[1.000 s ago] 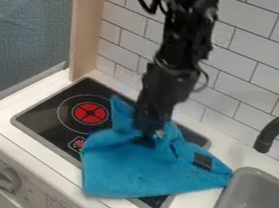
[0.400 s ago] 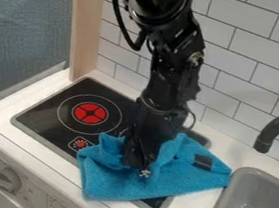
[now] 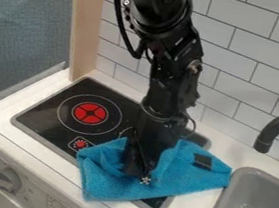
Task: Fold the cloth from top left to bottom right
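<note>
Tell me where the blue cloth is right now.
In the camera view, the blue fabric cloth lies bunched over the near right part of the black stovetop, under the gripper, reaching toward the grey sink.

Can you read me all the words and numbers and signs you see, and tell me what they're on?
There are no words or numbers I can read.
Stove top: a small red sign in a white outline, too small to make out.
Front panel: little marks near the knob and a faint printed pattern, too small and blurred to read.
Black patch on the blue cloth: no letters I can make out.
</note>
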### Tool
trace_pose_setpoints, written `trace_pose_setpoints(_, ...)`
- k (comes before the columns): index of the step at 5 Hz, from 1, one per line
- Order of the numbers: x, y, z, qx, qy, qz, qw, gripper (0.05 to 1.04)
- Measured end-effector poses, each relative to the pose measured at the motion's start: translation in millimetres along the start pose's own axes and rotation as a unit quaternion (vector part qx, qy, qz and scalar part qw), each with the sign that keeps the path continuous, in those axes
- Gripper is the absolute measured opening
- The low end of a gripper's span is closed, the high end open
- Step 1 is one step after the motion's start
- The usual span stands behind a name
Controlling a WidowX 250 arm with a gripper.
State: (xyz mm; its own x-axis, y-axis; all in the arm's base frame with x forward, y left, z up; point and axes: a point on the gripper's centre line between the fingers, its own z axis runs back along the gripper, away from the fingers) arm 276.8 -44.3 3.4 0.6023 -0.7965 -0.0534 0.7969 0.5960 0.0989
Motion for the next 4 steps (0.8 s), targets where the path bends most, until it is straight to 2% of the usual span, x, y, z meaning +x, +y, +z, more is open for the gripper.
trace_pose_setpoints(1, 0.4, -1.5, 0.0, -0.005, -0.001, -0.003, 1.0, 0.487)
trace_pose_setpoints(2, -0.3, -2.7, -0.1, -0.008, 0.003, -0.005, 1.0, 0.786)
trace_pose_setpoints(3, 2.9, 0.5, 3.7, -0.006, 0.0, -0.003, 1.0, 1.011)
trace_pose_setpoints(4, 5.5, 3.5, 8.8, -0.004, -0.004, -0.006, 1.0, 1.01)
